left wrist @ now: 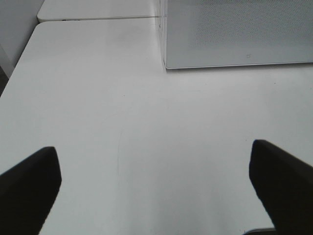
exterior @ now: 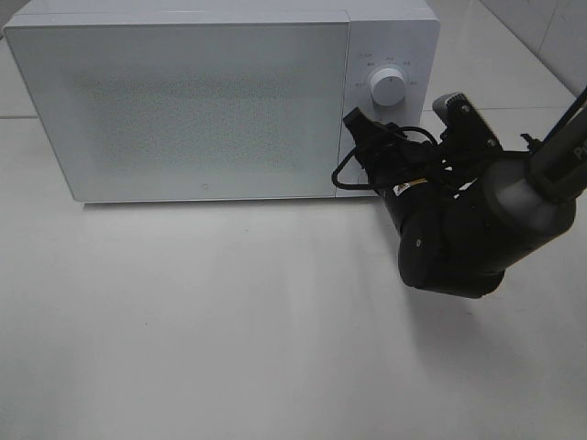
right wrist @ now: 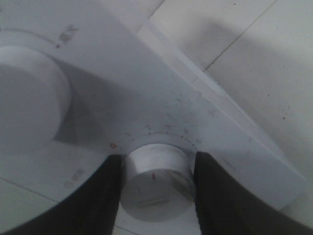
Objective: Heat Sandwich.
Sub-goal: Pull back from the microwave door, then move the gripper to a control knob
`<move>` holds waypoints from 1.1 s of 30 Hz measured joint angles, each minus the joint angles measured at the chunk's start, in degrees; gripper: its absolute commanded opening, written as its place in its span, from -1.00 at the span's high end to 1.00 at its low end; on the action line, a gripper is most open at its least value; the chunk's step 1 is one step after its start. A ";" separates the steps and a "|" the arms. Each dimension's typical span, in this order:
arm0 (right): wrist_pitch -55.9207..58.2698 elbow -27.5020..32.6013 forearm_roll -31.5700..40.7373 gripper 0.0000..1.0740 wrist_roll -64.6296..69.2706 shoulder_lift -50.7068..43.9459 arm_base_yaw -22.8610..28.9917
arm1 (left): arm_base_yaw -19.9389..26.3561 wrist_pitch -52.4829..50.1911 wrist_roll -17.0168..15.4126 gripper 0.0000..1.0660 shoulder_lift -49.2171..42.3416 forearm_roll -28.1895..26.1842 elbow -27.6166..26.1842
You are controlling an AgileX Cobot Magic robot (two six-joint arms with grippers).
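Microwave (exterior: 202, 101), white, stands at the back of the pale bench (exterior: 229, 330); its door (exterior: 183, 105) is shut, and the speckled, frosted front lets nothing inside be made out; the sandwich shows in none of the 3 views, so where it lies cannot be told.

Right of the door runs the control panel (exterior: 390, 55) with 2 round dials; the upper knob (exterior: 388, 88) is in plain sight from above, while the lower knob (right wrist: 155, 183) is hidden in that view behind the right gripper (exterior: 367, 151) and the dark wrist of its arm (exterior: 459, 238); a black cable (exterior: 341, 174) loops from the wrist in front of the microwave's lower right corner.

From the right wrist camera the right gripper has its 2 black fingers (right wrist: 105, 200) pressed to either side of the lower knob, closed on it; a short red mark (right wrist: 153, 175) lies on the knob's face, and a small red dot (right wrist: 113, 145) sits on the printed scale around it; the upper knob appears large and blurred at the edge of this view.

The left gripper (left wrist: 155, 183) hangs over bare bench, its fingers spread wide with nothing between them, well apart from the microwave's lower front corner (left wrist: 168, 63).
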 measured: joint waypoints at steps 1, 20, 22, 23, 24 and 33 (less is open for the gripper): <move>-0.23 0.06 0.06 0.69 3.44 0.11 0.00 | 0.00 0.00 0.00 -0.94 0.00 0.00 0.00; -0.11 0.06 0.80 0.68 47.61 0.23 0.00 | 0.00 0.00 0.00 -0.94 0.00 0.00 0.00; -0.06 0.06 0.80 0.68 47.67 0.23 0.00 | 0.00 0.00 0.00 -0.94 0.00 0.00 0.00; -0.06 0.06 0.80 0.68 47.73 0.23 0.00 | 0.00 0.00 0.00 -0.94 0.00 0.00 0.00; -0.06 0.06 0.80 0.68 47.78 0.23 0.00 | 0.00 0.00 0.00 -0.94 0.00 0.00 0.00; -0.06 0.06 0.80 0.68 48.19 0.23 0.00 | 0.00 0.00 0.00 -0.94 0.00 0.00 0.00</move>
